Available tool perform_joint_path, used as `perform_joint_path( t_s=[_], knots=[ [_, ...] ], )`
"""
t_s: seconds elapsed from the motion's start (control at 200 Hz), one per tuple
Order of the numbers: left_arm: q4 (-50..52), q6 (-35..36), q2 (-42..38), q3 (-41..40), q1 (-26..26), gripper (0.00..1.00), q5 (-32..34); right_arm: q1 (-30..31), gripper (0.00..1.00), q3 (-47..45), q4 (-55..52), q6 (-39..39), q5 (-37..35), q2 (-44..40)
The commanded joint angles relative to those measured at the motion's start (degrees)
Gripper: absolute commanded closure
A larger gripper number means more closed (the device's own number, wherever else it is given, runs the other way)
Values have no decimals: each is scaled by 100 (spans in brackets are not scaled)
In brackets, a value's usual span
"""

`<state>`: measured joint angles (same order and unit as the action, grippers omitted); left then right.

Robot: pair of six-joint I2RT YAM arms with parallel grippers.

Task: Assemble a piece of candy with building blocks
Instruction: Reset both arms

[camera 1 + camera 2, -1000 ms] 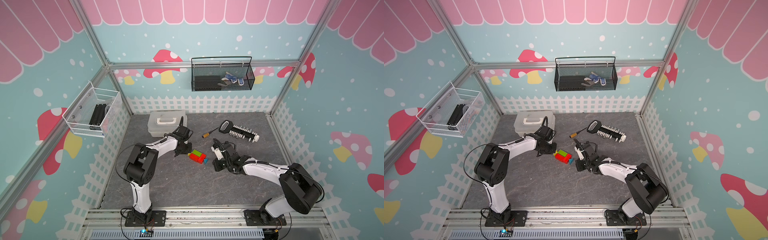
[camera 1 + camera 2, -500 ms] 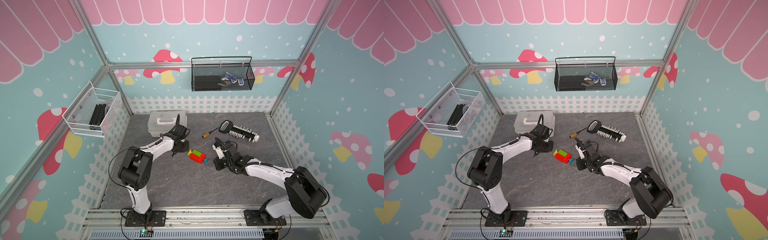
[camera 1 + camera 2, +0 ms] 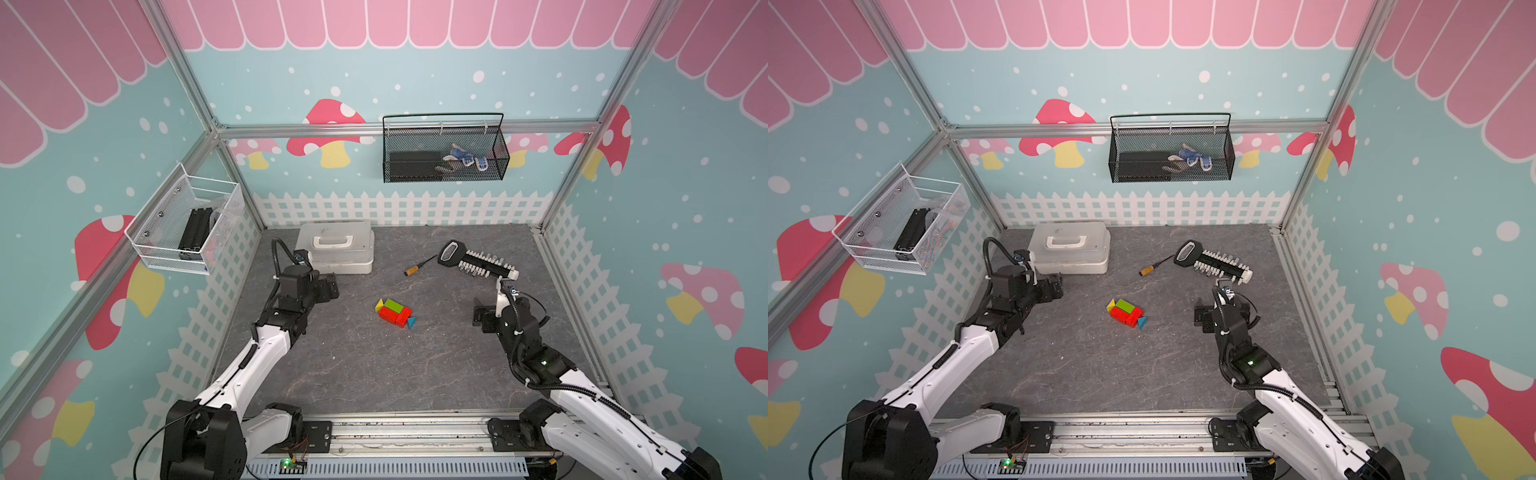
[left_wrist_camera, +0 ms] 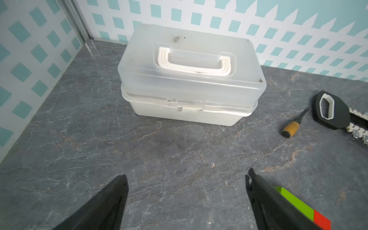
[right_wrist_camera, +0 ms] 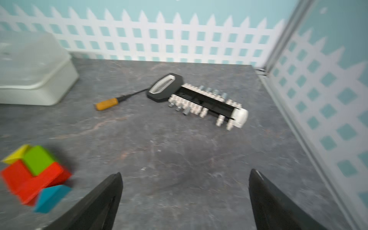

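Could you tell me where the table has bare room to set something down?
Bare: between the candy and the front rail; also between candy and left gripper, candy and right gripper. Crowded: back, with white box, screwdriver, bit rack.

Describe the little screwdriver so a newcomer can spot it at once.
Find the white box at the back of the grey table; a black-and-white bit rack lies to its right. The screwdriver lies flat between them, tip toward the rack's black head. Nothing else there has a stubby orange-brown handle on a thin dark shaft.
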<state>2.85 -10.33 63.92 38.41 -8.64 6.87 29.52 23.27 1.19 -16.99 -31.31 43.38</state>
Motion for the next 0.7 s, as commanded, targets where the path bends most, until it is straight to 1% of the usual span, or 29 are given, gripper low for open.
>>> perform_joint_path(
  t_s=[0.0,0.015,0.04,0.105,0.155,0.26,0.29,0.3,0.35,0.38,0.455,0.53,0.595,0.63,0.645,0.68,0.695],
  knots=[
    [-1783,582,-248,-734,60,1,411,-42,1,-698,1188,981,-1183,-250],
    [-1948,614,-242,-851,73,1,440,-56,1,-778,1418,1066,-1308,-251],
    [-2267,644,-202,-1009,82,1,489,-72,1,-779,1310,975,-1521,-272],
    [-2849,720,40,-1302,147,1,574,-153,1,-842,1553,1191,-1631,-210],
    [-2972,817,274,-1354,157,1,622,-268,1,-916,1829,1392,-1639,-34],
    [-3501,897,788,-1476,171,1,677,-600,1,-991,2149,1381,-1665,610],
    [-3797,899,920,-1540,181,1,712,-711,1,-999,2371,1353,-1699,820],
    [-3894,905,962,-1557,179,1,735,-746,1,-1127,2452,1353,-1720,898],
    [-4181,927,1216,-1608,194,1,800,-934,1,-1309,3106,1419,-1745,1298],
    [-4364,951,1372,-1617,222,1,823,-983,1,-1247,3174,1476,-1780,1481],
    [-4558,1032,1602,-1559,279,1,829,-1305,1,-1178,3790,1616,-1388,1949],
    [-4776,879,1908,-1527,407,1,815,-1688,1,-1056,4179,1612,-930,2428],
    [-5452,879,2318,-1694,469,1,681,-2001,1,-814,4505,1576,-475,2843],
    [-5864,919,2502,-1765,469,1,724,-2123,1,-733,4738,1589,-224,3081],
    [-5788,890,2467,-1756,469,1,738,-2177,1,-690,4817,1557,-120,3199],
    [-5246,778,2303,-1637,527,1,649,-2296,1,-519,4724,1350,101,3407],
    [-5140,742,2308,-1583,576,1,554,-2366,1,-474,4719,1295,315,3505]
  ],
)
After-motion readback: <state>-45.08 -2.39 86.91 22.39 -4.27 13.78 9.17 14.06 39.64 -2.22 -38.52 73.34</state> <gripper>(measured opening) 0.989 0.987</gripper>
